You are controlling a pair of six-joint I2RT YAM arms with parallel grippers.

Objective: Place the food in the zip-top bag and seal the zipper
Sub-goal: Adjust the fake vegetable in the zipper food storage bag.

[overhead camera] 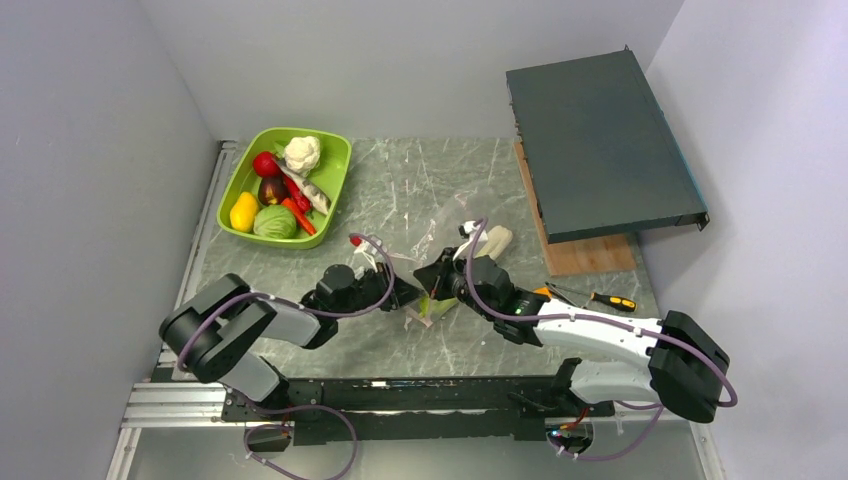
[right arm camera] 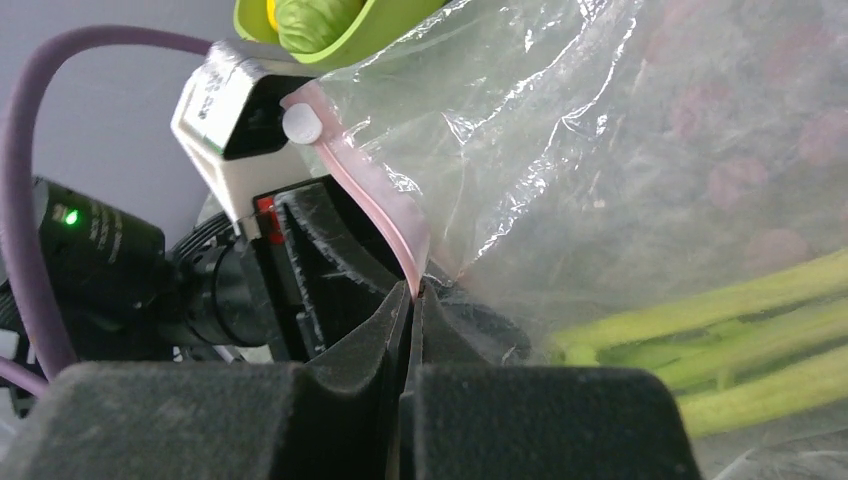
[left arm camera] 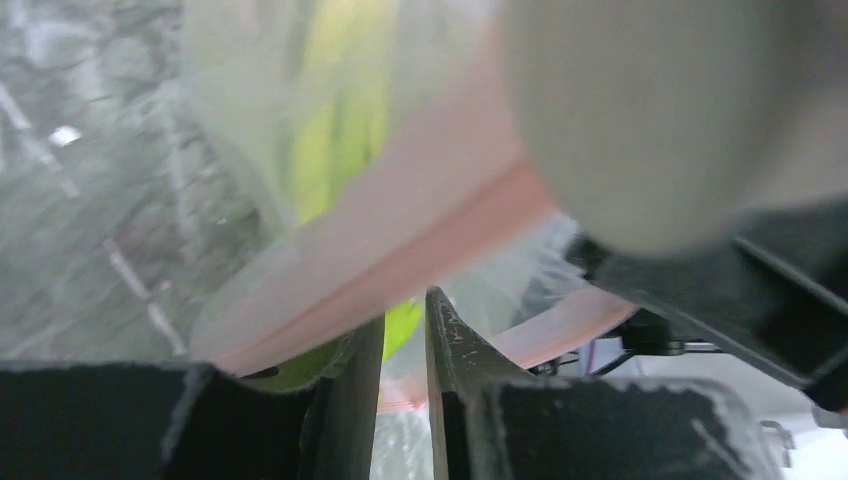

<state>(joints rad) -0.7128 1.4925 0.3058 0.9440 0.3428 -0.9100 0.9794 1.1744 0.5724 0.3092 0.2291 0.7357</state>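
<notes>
On your left gripper (left arm camera: 405, 312) the jaws stood narrowly apart at the pink zipper (right arm camera: 372, 205); whether they gripped it, you couldn't tell. The clear, crinkly zip-top bag (right arm camera: 600, 150), pale green stalks (right arm camera: 720, 330) inside, lay mid-surface (overhead camera: 400, 190). Your right gripper (right arm camera: 413, 295) had its jaws closed on the zipper.

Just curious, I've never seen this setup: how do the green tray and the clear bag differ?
The green tray is opaque and sits untouched; the clear bag is see-through, crinkly, pinched by the right tool. The tray holds several toy foods; the bag shows only pale green stalks. Both contain toy food.
</notes>
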